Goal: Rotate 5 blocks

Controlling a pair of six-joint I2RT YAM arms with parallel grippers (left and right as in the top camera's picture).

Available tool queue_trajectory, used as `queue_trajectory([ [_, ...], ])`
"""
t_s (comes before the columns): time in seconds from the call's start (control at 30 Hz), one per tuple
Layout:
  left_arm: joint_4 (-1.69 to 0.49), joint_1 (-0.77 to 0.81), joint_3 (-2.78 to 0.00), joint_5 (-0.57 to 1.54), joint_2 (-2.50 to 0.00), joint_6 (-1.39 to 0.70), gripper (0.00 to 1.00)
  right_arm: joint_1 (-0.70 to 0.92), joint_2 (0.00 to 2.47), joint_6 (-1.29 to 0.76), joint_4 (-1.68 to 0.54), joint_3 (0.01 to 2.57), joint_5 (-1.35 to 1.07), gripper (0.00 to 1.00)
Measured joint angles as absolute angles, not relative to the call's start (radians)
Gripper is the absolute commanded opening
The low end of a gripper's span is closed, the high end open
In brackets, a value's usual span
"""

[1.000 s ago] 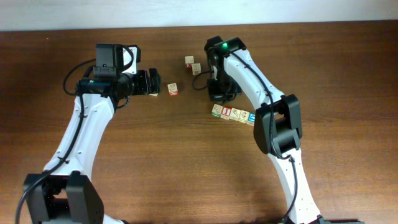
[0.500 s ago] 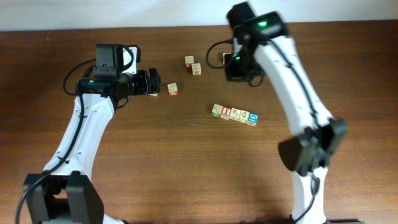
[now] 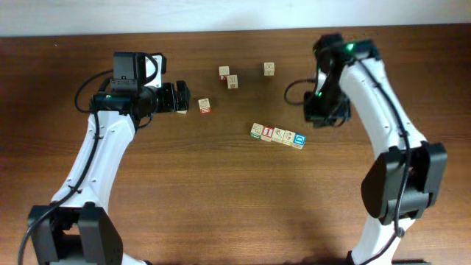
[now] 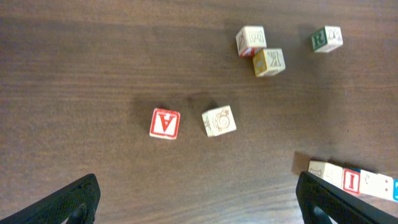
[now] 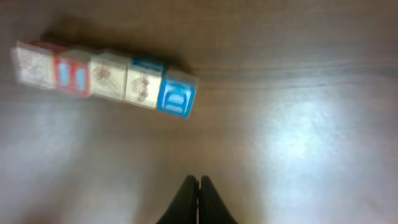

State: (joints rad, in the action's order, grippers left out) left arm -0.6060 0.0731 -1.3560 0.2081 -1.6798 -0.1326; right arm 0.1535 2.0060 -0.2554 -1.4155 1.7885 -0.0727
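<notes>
The table (image 3: pixel 221 199) fills every view. From overhead the right gripper (image 5: pixel 199 182) is in view. Its wrist camera shows the tips pressed together, closed on nothing. The row of five blocks (image 5: pixel 106 78) lies ahead of those tips and off to one side, touching side to side. The picture is too blurred to read the prints. The left gripper (image 4: pixel 196 180) stands wide, its fingers cut off by the frame. A red-faced cube (image 4: pixel 165 123) and a pale cube (image 4: pixel 219 121) sit ahead between them, untouched.

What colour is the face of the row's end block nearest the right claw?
Blue: the end block shows best in the right wrist view.
</notes>
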Motion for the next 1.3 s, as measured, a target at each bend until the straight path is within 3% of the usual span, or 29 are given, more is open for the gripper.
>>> queue_trajectory([
  [0.33, -0.605, 0.073, -1.356, 0.208, -1.680, -0.133, 0.99, 0.157, 2.011, -0.286, -1.015, 1.409, -0.072, 0.04],
  [0.97, -0.606, 0.073, -1.356, 0.208, -1.680, -0.133, 0.99, 0.330, 2.011, -0.293, -0.731, 1.390, -0.141, 0.05],
  [1.2, -0.606, 0.073, -1.356, 0.208, -1.680, -0.133, 0.99, 0.332, 2.012, -0.295, -0.744, 1.391, -0.141, 0.05],
  [1.3, -0.604, 0.073, -1.356, 0.208, -1.680, -0.133, 0.99, 0.325, 2.013, -0.285, -0.885, 1.465, -0.141, 0.13],
])
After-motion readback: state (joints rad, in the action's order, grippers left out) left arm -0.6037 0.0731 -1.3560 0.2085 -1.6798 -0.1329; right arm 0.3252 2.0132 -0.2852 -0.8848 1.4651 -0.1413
